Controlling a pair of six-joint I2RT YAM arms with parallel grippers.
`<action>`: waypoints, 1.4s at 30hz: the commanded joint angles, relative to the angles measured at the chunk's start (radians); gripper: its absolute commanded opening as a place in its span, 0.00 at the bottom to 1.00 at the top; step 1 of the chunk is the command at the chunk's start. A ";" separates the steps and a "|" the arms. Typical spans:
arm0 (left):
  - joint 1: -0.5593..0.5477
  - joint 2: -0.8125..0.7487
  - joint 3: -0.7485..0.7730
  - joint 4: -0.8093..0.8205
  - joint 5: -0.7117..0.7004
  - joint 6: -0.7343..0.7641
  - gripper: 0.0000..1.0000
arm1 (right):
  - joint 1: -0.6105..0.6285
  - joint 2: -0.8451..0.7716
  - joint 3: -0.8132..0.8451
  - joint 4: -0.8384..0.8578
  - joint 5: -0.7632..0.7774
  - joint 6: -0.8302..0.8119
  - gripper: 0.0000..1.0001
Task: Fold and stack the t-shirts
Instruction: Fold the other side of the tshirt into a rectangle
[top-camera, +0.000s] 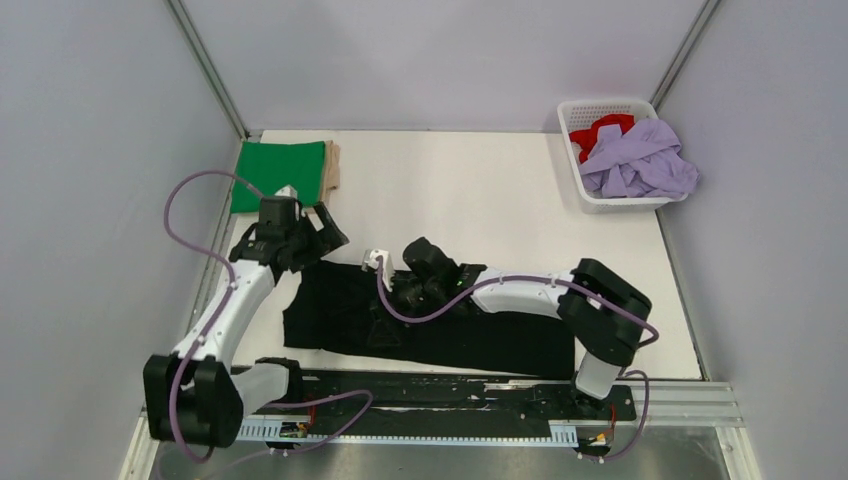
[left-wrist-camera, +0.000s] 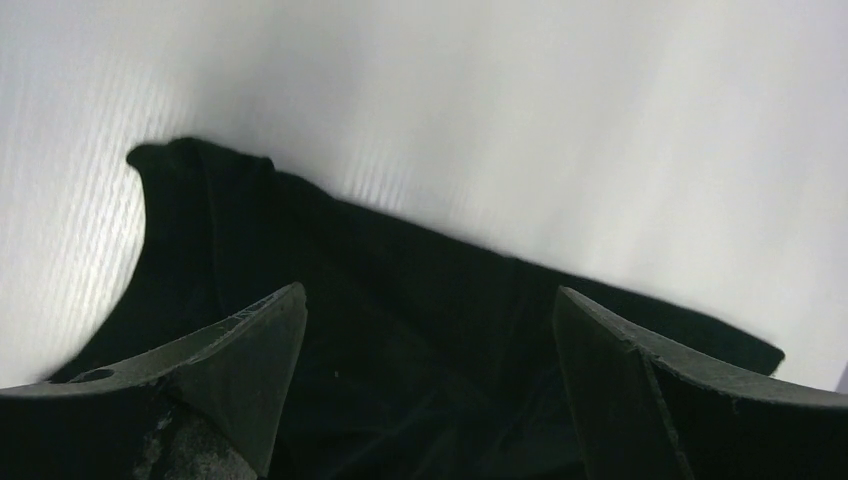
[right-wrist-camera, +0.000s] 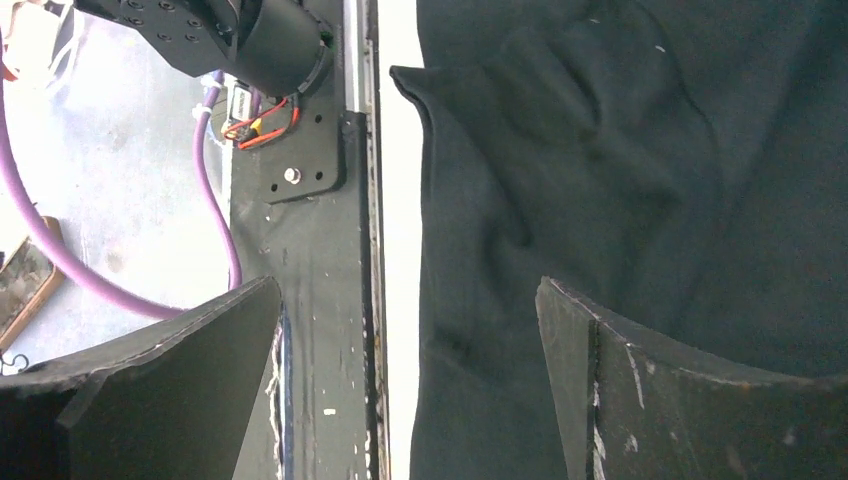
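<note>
Left gripper (left-wrist-camera: 430, 300) hangs over the far left corner of the black t-shirt (top-camera: 450, 335), its jaws spread wide with nothing between them, only dark cloth and white table (top-camera: 480, 190) below. Right gripper (right-wrist-camera: 410, 290) sits low over the same shirt, jaws likewise wide apart and empty; whether its fingertips touch the cloth is hard to tell, black against black. That shirt lies spread in a wide band along the near side of the table, its near edge just beside the black mounting rail (right-wrist-camera: 310, 250). At the far left corner a folded green t-shirt (top-camera: 280, 172) lies over a tan t-shirt (top-camera: 333, 165). A white basket (top-camera: 575, 108) at the far right holds a red t-shirt (top-camera: 605, 128) and a lilac t-shirt (top-camera: 640, 160) — both crumpled.
</note>
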 joint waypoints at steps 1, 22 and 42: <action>0.009 -0.138 -0.138 -0.011 0.108 -0.037 1.00 | 0.041 0.114 0.137 0.055 -0.087 -0.042 1.00; 0.017 0.292 -0.044 0.164 -0.004 0.005 1.00 | 0.089 0.144 0.090 -0.126 -0.226 -0.186 1.00; -0.065 0.009 0.025 -0.058 0.099 0.006 1.00 | -0.206 -0.458 -0.327 0.026 0.407 0.402 1.00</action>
